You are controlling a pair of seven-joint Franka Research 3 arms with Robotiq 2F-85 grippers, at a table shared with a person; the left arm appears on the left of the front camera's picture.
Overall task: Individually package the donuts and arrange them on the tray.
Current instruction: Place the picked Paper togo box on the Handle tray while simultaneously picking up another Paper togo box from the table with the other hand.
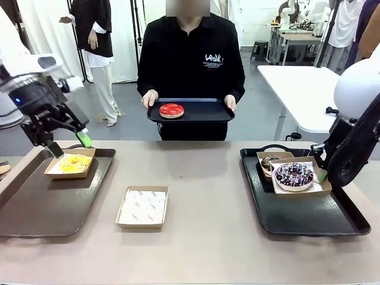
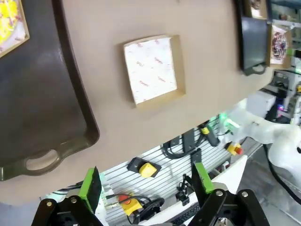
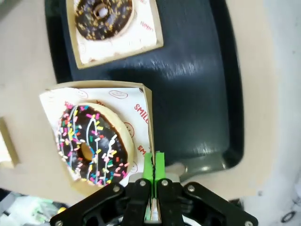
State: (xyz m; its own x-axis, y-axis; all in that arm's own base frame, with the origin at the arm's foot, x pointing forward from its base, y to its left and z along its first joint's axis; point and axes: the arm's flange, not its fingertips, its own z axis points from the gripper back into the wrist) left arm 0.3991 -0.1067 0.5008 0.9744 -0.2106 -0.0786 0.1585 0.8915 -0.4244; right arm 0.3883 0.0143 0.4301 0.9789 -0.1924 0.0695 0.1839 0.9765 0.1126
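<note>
- The right gripper (image 3: pixel 154 162) is clenched on the side wall of the sprinkle-donut box (image 3: pixel 141 101), pinching the thin card at the corner nearest the wrist.
- The sprinkled donut (image 3: pixel 91 143) lies flat in that box, which is held in the air above the right tray (image 3: pixel 197 94), beside and higher than the box that holds the chocolate donut (image 3: pixel 103 14).
- The left gripper (image 1: pixel 70 145) is released, with its jaws wide and nothing between them. It hovers well above the left tray, which holds the box with the yellow donut (image 1: pixel 75 162).
- The red donut (image 1: pixel 171 110) is not boxed. It rests bare on a small tray (image 1: pixel 202 110) that the person holds in both hands at the far side of the table.
- An empty box (image 1: pixel 141 206) with a paper liner waits on the table between the two trays.
- Step in hand, as I judge it: placing the sprinkle-donut box on the right tray, with three of the four donuts packed.
- Next, the right claw needs to set the box down on the tray, let go of the card wall and lift straight off, so the box does not drag or tip.
- After that, the red donut must go into the empty box, and the free left claw looks best placed to do it.
</note>
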